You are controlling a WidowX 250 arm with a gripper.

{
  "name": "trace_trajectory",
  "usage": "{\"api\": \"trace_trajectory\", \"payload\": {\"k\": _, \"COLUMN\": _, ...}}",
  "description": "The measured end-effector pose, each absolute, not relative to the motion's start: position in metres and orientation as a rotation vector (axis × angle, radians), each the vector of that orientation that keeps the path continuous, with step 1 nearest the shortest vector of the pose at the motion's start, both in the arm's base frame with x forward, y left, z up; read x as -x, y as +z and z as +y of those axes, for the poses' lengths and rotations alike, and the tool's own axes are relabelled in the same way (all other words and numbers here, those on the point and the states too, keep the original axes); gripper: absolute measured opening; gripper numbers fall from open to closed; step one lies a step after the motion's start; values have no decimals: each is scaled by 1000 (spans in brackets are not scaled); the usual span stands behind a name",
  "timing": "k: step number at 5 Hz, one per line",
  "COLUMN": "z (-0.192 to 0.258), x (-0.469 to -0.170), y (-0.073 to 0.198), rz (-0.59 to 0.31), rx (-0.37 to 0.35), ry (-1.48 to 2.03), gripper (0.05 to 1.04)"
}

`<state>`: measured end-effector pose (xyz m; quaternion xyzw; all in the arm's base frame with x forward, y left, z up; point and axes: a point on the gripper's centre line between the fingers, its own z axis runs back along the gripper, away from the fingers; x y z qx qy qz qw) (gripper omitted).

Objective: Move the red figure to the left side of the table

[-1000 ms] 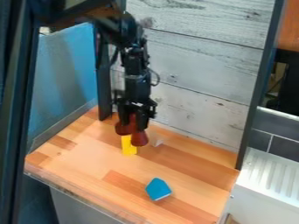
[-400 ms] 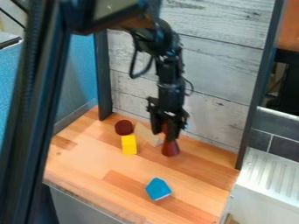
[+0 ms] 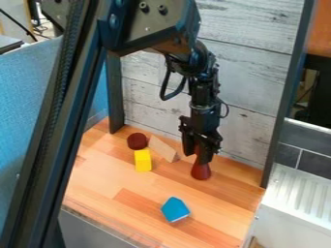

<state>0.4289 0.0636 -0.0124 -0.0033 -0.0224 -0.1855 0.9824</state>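
My gripper [image 3: 198, 156] hangs over the right back part of the wooden table [image 3: 103, 186], close to the plank wall. It is shut on the red figure [image 3: 201, 171], a cone that widens toward its base and points down below the fingers. The upper part of the figure is partly hidden by them. Whether its base touches the wood, I cannot tell.
Left of the figure are a dark red round piece [image 3: 137, 141], a yellow block [image 3: 142, 160] and a plain wooden wedge [image 3: 161, 148]. A blue block [image 3: 174, 209] lies nearer the front. A dark link of my arm crosses the left side.
My gripper and the red figure in it have moved right and somewhat toward the front. The round piece and the wooden wedge have come into clear sight behind them.
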Motion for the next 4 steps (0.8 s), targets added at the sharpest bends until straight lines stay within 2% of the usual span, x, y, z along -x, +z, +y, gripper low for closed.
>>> {"api": "trace_trajectory", "payload": {"k": 1, "z": 62, "x": -428, "y": -18, "rz": -78, "rx": 6, "ry": -379, "gripper": 663}}
{"api": "trace_trajectory", "payload": {"k": 2, "z": 62, "x": -418, "y": -25, "rz": -58, "rx": 45, "ry": -378, "gripper": 949}}
{"api": "trace_trajectory", "payload": {"k": 3, "z": 68, "x": -409, "y": -10, "rz": -70, "rx": 74, "ry": -375, "gripper": 1004}}
{"api": "trace_trajectory", "payload": {"k": 4, "z": 83, "x": -398, "y": 29, "rz": -112, "rx": 82, "ry": -340, "gripper": 1000}}
